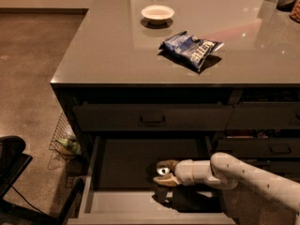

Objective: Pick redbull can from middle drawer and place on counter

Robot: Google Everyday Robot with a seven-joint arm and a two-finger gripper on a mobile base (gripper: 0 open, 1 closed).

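The middle drawer point(140, 204) is pulled open below the counter point(108, 50). The redbull can point(163, 171) stands upright on the drawer's dark floor, right of centre, its silver top showing. My gripper point(165, 172) reaches in from the right on a white arm, low inside the drawer. Its two tan fingers point(167, 164) sit on either side of the can, still closing on it. The can's body is mostly hidden by the fingers and shadow.
A blue chip bag point(192, 49) and a white bowl point(157, 13) lie on the counter. A closed drawer front with a black handle point(152, 120) is just above the open drawer. More drawers point(276, 149) are at right. A wire basket point(63, 139) and a black chair point(9, 172) stand at left.
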